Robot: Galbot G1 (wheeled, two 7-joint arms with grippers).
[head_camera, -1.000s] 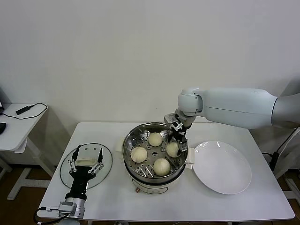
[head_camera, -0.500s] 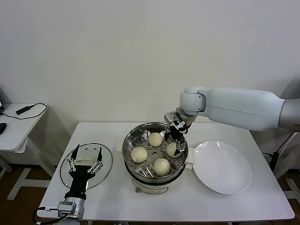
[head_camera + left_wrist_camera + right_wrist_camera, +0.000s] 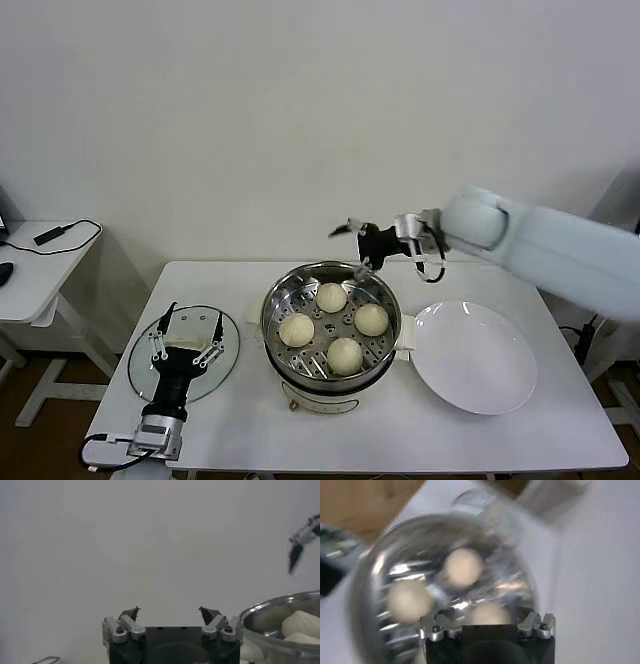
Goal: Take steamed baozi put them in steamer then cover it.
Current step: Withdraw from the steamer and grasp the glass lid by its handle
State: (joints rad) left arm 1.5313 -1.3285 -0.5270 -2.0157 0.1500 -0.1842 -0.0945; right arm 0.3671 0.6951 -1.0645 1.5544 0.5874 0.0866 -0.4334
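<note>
The right arm reaches in from the right, its white forearm slanting down toward the steamer (image 3: 331, 322), the wrist turned so the right gripper (image 3: 352, 245) points down at a slant, raised above the steamer's far rim. Its jaws are spread wide and hold nothing. The left arm rises from the near edge well left of the steamer, its left gripper (image 3: 187, 335) pointing away from the robot, raised, jaws likewise wide apart and empty.

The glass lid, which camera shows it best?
The head view: the glass lid lies flat on the table left of the steamer, its whole rim visible, with the left gripper over it. Of the wrist views, only the right one shows the lid, blurred.
</note>
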